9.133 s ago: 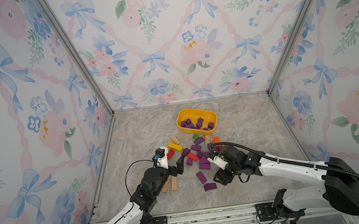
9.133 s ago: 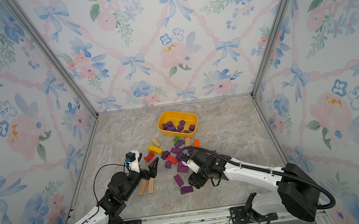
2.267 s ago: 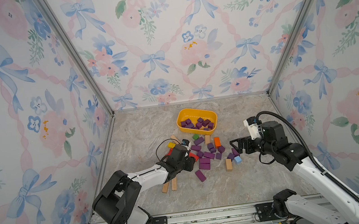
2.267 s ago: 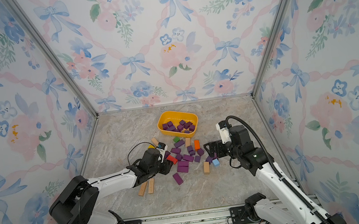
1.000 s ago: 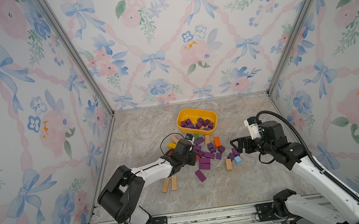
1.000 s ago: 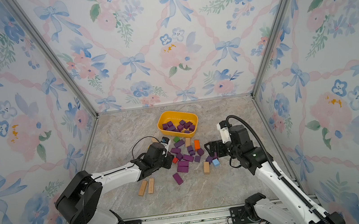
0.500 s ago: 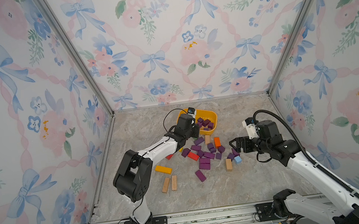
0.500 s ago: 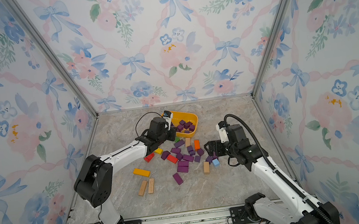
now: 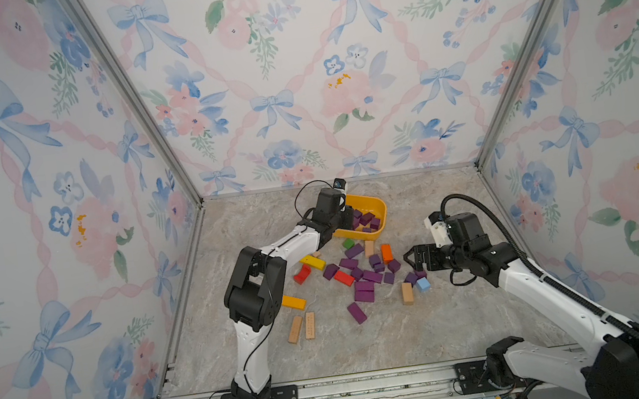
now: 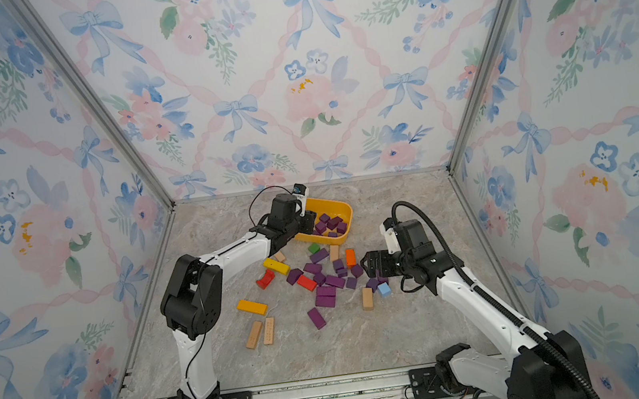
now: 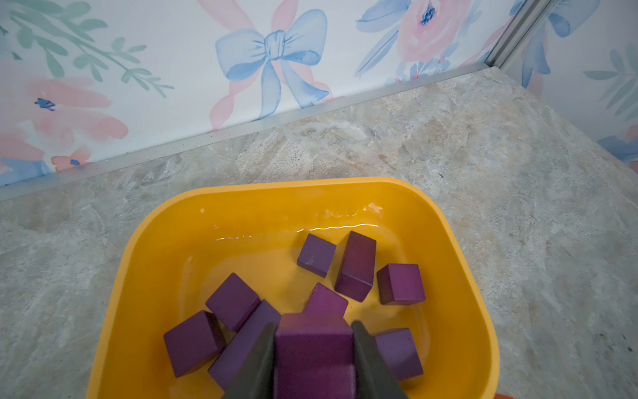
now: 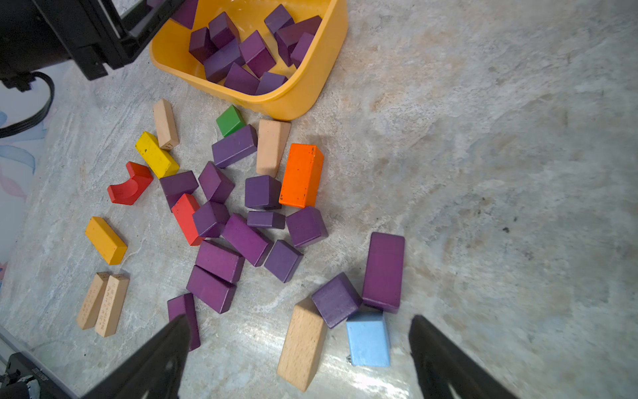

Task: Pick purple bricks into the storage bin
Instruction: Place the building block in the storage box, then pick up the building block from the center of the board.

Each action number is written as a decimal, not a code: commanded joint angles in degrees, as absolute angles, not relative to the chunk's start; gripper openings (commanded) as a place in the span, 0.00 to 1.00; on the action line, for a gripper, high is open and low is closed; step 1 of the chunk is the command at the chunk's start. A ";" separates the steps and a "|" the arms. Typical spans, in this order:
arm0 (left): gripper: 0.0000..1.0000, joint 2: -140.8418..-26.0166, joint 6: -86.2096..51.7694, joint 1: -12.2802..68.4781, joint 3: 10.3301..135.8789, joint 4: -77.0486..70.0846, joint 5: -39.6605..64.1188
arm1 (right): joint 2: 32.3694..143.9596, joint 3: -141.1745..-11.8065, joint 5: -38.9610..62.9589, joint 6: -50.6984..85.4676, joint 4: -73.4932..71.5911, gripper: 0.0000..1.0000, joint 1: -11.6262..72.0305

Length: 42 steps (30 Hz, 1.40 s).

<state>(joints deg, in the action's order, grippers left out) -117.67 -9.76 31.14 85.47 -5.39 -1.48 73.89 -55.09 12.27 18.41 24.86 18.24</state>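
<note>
Left pincer (image 11: 313,326): clamps a purple brick (image 11: 314,345) above the bin (image 11: 241,193).
Right pincer (image 12: 300,319): wide open, empty, over loose bricks (image 12: 247,238).
Bin: on the tabletop (image 12: 483,172), holding purple bricks (image 11: 355,266); others scattered just beside it.

Yellow storage bin (image 12: 303,93), purple bricks (image 12: 383,271)

Both top views are taken from high above the near edge of the table (image 9: 430,320), angled down and inward; nearly the whole scene is shared. The left wrist view is set close above the storage bin (image 11: 145,262), facing the back wall (image 11: 172,86), with a purple brick (image 11: 314,342) filling the foreground. The right wrist view is aimed down at the scattered blocks (image 12: 247,238) from farther off. The bin is seen in all four.
</note>
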 commanded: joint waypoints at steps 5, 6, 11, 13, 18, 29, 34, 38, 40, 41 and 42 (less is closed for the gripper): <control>0.95 -118.47 -7.60 30.76 89.09 -4.80 -4.65 | 75.12 -57.75 13.73 16.14 26.69 0.97 17.75; 0.98 -118.04 -7.50 30.77 88.98 -4.76 -5.11 | 74.91 -57.51 13.65 15.93 26.84 0.97 17.75; 0.98 -113.13 -7.12 31.25 85.90 -4.97 -7.80 | 73.92 -57.12 13.02 14.94 28.19 0.97 17.75; 0.98 -110.35 -7.04 31.78 83.61 -5.34 -8.70 | 73.60 -56.86 13.01 14.85 28.21 0.97 17.79; 0.98 -101.14 -6.69 34.03 74.18 -9.48 -11.72 | 73.78 -57.12 9.61 13.27 29.54 0.97 19.14; 0.98 -80.24 -5.58 41.83 52.61 -16.72 -13.09 | 80.32 -60.41 3.39 8.95 31.49 0.95 25.01; 0.98 -70.63 -7.32 44.02 43.79 -18.66 -12.65 | 85.94 -64.29 5.22 8.74 33.02 0.80 24.96; 0.98 -62.02 -8.82 44.31 34.76 -20.98 -13.42 | 88.59 -66.16 5.92 9.63 32.41 0.79 25.04; 0.98 -58.13 -8.88 44.37 31.81 -21.09 -13.95 | 89.80 -66.66 5.80 10.28 31.64 0.79 25.05; 0.98 -56.28 -8.88 44.37 30.32 -21.06 -14.27 | 90.57 -66.99 5.67 10.60 31.41 0.79 25.01; 0.98 -54.65 -8.96 44.36 28.97 -20.96 -14.61 | 91.30 -67.41 5.57 10.89 31.38 0.78 24.94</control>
